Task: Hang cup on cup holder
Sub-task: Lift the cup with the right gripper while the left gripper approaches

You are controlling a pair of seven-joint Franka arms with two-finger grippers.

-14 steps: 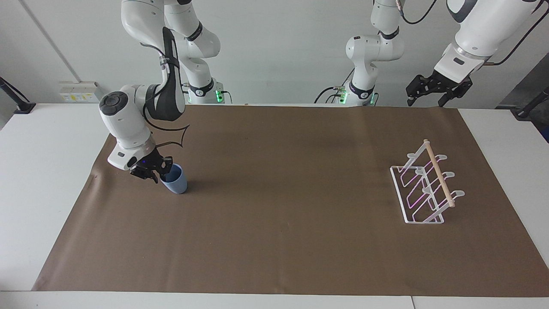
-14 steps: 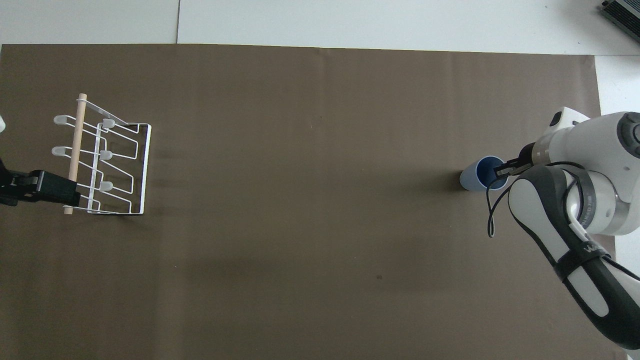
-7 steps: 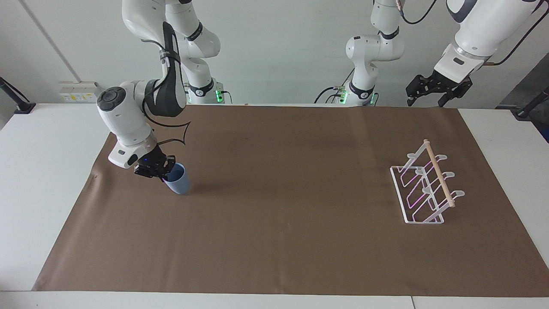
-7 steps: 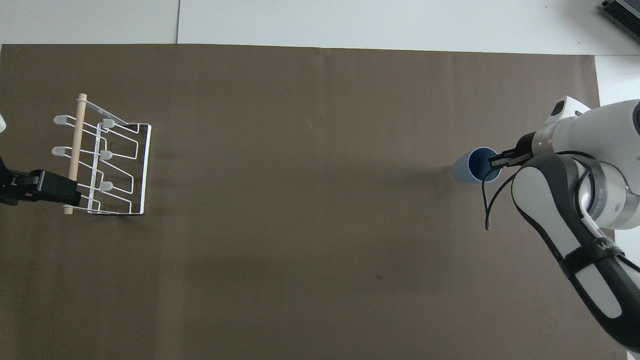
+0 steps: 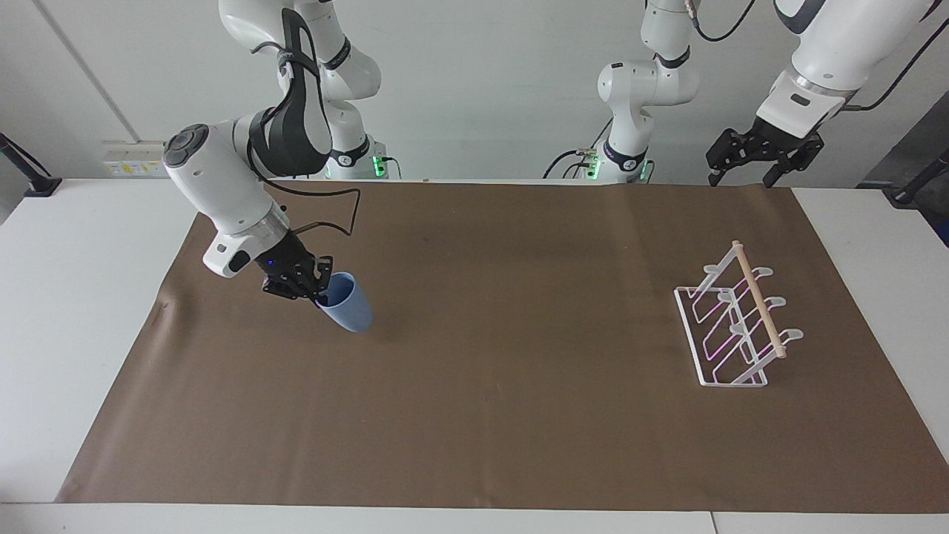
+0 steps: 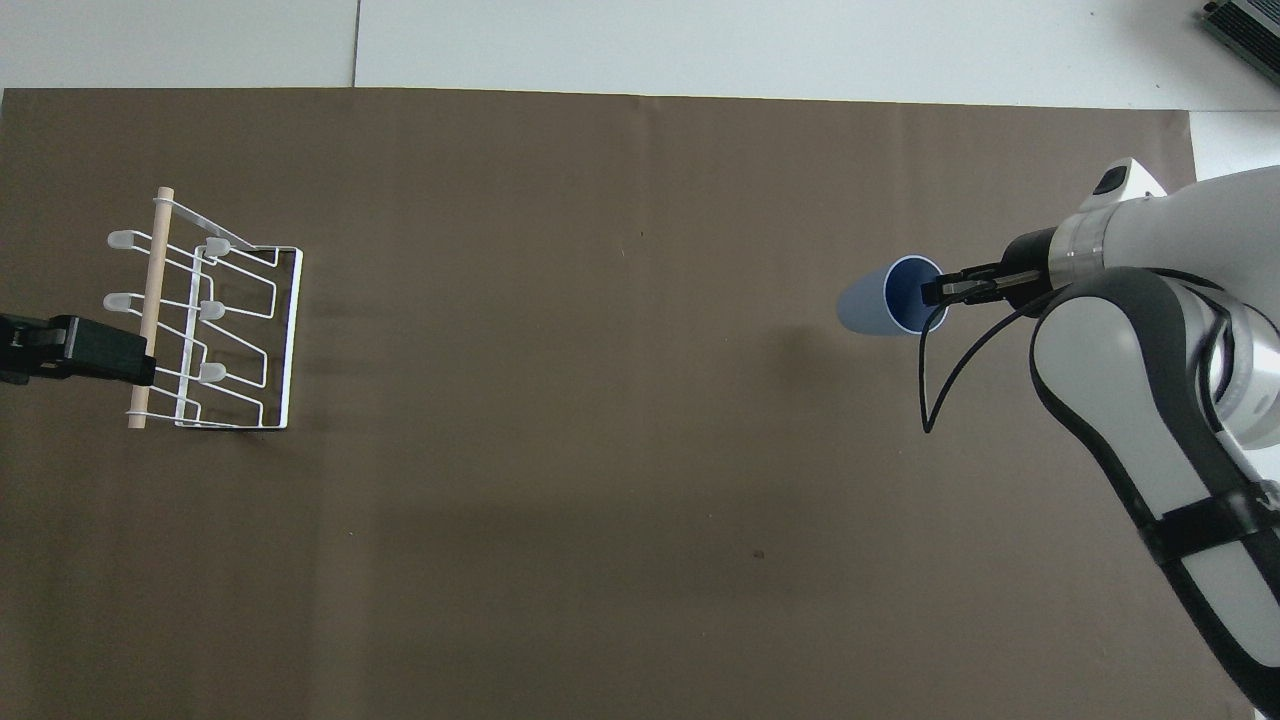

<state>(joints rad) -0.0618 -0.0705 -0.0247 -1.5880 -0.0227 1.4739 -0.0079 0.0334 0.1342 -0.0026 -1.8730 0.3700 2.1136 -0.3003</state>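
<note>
You see a white counter under a wide brown paper sheet, with a pale wall at the robots' end. The right claw grips the rim of the small matte light-blue handleless tumbler, tilted, over the sheet toward the right arm's end. Both the overhead and facing views show its dark-blue inside. The white wire rack with wooden dowel stands toward the left arm's end. The left claw waits aloft with fingers spread. No writing is readable.
</note>
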